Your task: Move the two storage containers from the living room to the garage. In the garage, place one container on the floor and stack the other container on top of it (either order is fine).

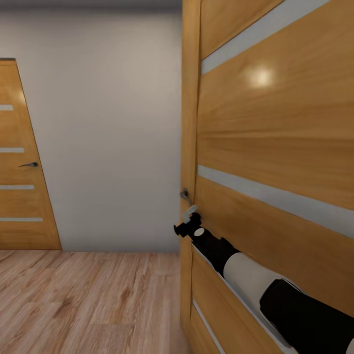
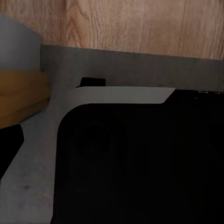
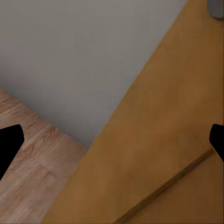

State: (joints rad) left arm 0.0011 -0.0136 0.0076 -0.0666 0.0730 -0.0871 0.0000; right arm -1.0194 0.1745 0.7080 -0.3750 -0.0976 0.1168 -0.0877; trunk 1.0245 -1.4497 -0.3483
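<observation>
Reaching forward, your right gripper [image 1: 187, 225] sat against the edge of the open wooden door [image 1: 275, 147], just below its handle [image 1: 185, 194]. In the right wrist view its fingers [image 3: 9, 147] stood wide apart with nothing between them. I could not tell the left hand's state. Behind lay a pale wall [image 1: 108, 128], a second door [image 1: 19, 162] and plank flooring [image 1: 83, 300]. The bins were nowhere visible.
</observation>
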